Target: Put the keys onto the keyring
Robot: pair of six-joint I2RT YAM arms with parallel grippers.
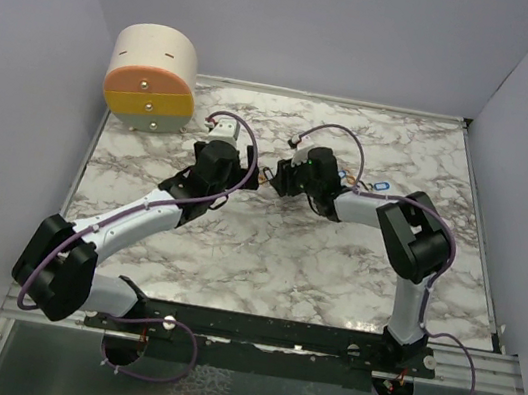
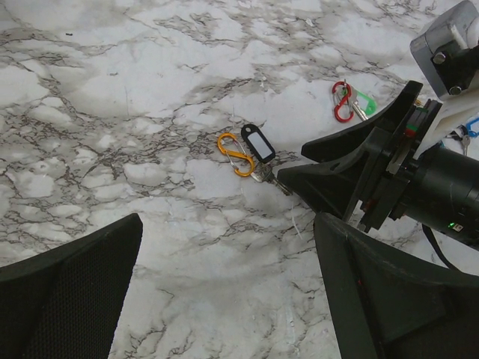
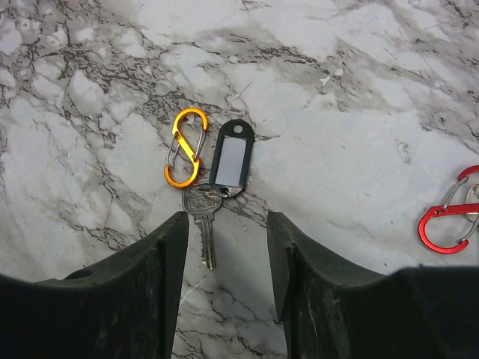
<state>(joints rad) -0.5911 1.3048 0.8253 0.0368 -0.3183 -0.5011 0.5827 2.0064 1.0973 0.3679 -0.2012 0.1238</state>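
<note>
Right fingers [image 3: 161, 269] part-spread, empty, straddling the key [image 3: 202, 224] blade on the worktop [image 3: 359, 112]. Key sits by black tag [image 3: 230, 158], just beside orange clip [image 3: 184, 147]. Left fingers [image 2: 75, 284] wide, empty. Lower straight, pinch blade only, avoid shoving the clip.

Robotics lab test booth: plain grey walls [image 1: 323, 25] boxing in a marble-print table [image 1: 284, 262], robot arms [image 1: 139, 219] bolted onto a metal rail [image 1: 282, 334].

Bright, even overhead light; soft shadows, mostly sharp focus.
</note>
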